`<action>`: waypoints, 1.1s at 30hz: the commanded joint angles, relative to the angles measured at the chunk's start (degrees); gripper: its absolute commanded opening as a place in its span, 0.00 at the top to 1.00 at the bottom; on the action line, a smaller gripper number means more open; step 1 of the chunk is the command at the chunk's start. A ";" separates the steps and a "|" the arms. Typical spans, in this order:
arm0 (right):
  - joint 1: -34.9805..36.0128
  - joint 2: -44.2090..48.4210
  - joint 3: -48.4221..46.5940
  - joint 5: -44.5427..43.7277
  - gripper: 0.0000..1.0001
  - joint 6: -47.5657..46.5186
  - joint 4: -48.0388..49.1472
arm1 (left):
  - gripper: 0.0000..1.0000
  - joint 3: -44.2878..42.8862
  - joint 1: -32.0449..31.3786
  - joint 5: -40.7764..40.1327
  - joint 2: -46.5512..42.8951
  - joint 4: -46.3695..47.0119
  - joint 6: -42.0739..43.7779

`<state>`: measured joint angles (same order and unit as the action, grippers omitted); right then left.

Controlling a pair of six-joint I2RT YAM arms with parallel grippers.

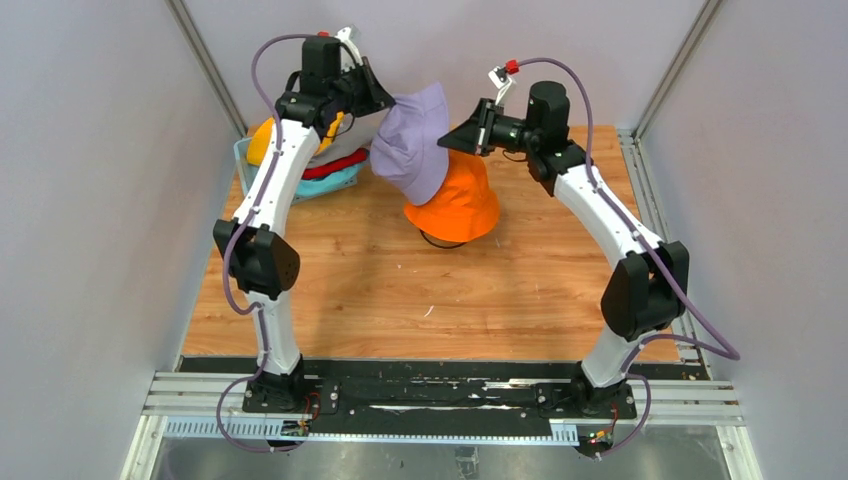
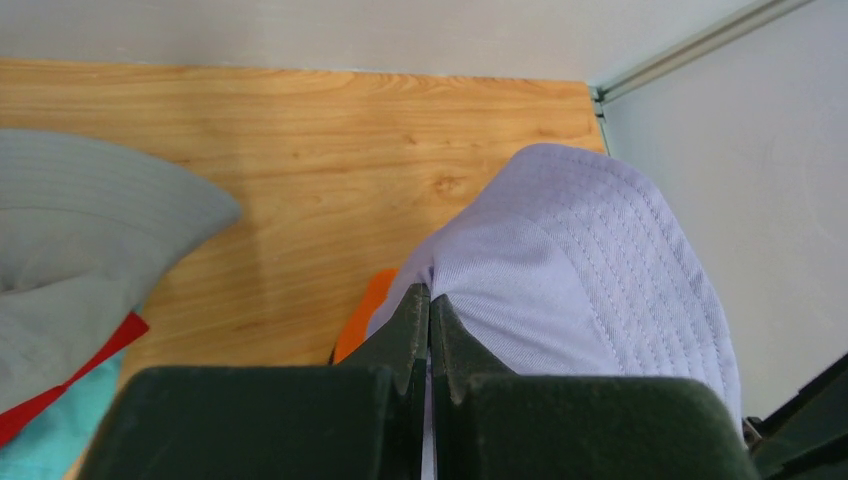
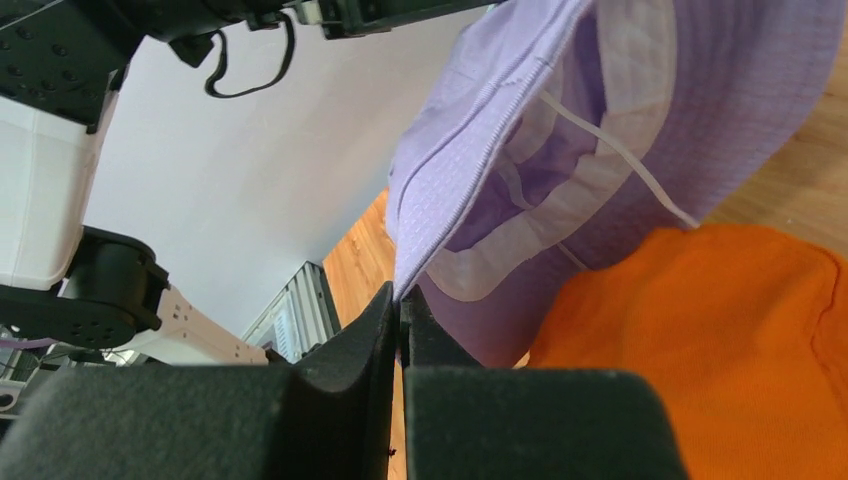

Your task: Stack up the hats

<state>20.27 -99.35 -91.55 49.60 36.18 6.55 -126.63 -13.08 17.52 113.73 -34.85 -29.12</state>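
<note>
The lavender hat (image 1: pixel 412 145) hangs in the air between both grippers, above the orange hat (image 1: pixel 455 203), which sits at the table's middle back. My left gripper (image 1: pixel 388 100) is shut on the lavender hat's crown at its left. My right gripper (image 1: pixel 447 140) is shut on the brim's edge (image 3: pixel 520 130), with the hat's inside facing it. The orange hat also shows in the right wrist view (image 3: pixel 700 340). Grey (image 2: pixel 80 240), red (image 2: pixel 60 385), teal (image 2: pixel 50 440) and yellow (image 1: pixel 260 140) hats lie piled at the back left.
The light blue basket (image 1: pixel 243 160) holds the pile of hats at the back left corner. A bit of black cord shows under the orange hat. Grey walls stand close on the left, right and back.
</note>
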 commanded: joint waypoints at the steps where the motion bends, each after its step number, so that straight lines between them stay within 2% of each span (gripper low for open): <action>1: -0.77 5.39 2.86 0.45 1.00 -0.76 -1.09 | 1.00 -2.65 -1.51 -1.24 2.41 -0.64 0.71; 16: -7.41 14.90 15.34 -1.78 0.99 -4.47 -7.38 | 0.98 -6.75 -7.64 -2.68 5.38 -3.82 1.47; 19: -8.94 16.05 18.27 -2.42 0.99 -5.68 -8.64 | 0.84 -6.28 -8.05 -2.74 4.91 -3.88 1.89; 24: -10.92 15.72 22.18 -3.71 0.99 -7.56 -9.69 | 0.42 -4.04 -8.05 -5.87 2.24 -4.15 3.94; 25: -11.24 15.18 22.62 -3.77 0.99 -7.88 -9.71 | 0.37 -3.73 -8.09 -7.04 1.56 -4.43 4.51; 27: -11.47 14.03 23.14 -4.05 0.99 -8.58 -9.75 | 0.32 -3.04 -8.03 -9.44 -0.04 -4.94 5.66; 33: -11.96 12.40 24.83 -5.22 0.99 -9.95 -9.92 | 0.28 1.49 -8.07 -15.52 -6.25 -3.74 8.24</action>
<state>9.45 -86.35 -68.14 45.74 28.67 -2.50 -127.00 -21.17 7.20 114.17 -39.99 -23.59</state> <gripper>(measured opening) 0.014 0.714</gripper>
